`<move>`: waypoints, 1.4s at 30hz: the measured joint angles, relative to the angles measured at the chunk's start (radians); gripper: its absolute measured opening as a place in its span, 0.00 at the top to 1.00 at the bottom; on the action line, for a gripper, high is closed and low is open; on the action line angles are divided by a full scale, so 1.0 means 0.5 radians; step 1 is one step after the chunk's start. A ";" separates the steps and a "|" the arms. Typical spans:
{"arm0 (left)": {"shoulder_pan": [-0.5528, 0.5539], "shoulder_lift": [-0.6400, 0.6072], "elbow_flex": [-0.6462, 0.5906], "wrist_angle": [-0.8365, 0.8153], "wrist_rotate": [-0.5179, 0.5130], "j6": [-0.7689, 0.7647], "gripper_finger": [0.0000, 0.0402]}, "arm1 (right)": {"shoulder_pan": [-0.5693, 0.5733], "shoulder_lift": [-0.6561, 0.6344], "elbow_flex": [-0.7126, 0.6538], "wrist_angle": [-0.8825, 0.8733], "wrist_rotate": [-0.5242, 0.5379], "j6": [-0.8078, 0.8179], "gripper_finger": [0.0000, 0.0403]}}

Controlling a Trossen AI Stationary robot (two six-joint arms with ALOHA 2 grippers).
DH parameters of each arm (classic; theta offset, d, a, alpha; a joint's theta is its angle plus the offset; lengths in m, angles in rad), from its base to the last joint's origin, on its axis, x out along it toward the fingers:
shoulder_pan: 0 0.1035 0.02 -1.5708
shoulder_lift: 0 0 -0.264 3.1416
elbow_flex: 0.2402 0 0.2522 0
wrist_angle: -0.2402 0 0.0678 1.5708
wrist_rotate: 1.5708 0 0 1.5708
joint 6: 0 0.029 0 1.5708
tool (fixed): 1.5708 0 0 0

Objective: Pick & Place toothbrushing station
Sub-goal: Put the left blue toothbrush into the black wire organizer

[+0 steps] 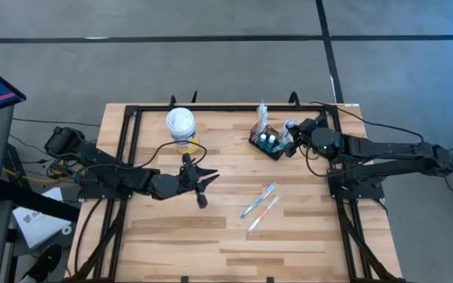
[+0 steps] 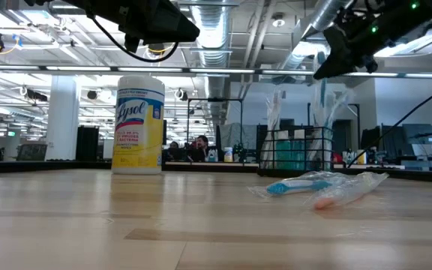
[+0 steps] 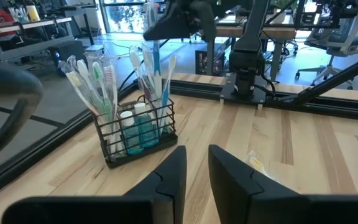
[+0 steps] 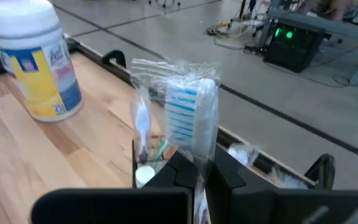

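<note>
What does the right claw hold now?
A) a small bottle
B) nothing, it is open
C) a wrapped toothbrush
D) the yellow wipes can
C: the right claw is shut on a wrapped toothbrush, held above the black wire caddy, while the yellow wipes can stands apart on the table.

Two loose toothbrushes (image 1: 259, 206), one canister (image 1: 181, 126), one caddy (image 1: 269, 140)
</note>
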 joint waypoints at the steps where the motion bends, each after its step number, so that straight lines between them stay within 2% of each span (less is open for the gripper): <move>1: 0.000 0.000 0.000 0.000 0.000 0.000 0.85 | -0.011 0.001 -0.016 0.003 -0.019 -0.001 0.99; 8: 0.000 0.000 0.000 0.000 0.000 0.000 0.85 | -0.092 0.002 -0.069 0.070 -0.136 -0.006 0.99; 21: 0.000 0.000 0.000 0.001 0.000 0.000 0.85 | -0.105 -0.175 -0.068 0.079 -0.159 -0.023 0.99; 25: 0.000 0.000 0.000 0.001 0.000 0.000 0.84 | -0.104 -0.165 -0.068 -0.033 -0.163 0.014 0.99; 36: 0.000 0.000 0.000 0.001 0.000 0.000 0.84 | -0.178 0.021 -0.065 -0.027 -0.164 0.032 0.99; 42: -0.001 0.000 -0.001 0.000 0.000 0.000 0.85 | -0.207 0.070 -0.162 0.179 -0.222 0.032 0.99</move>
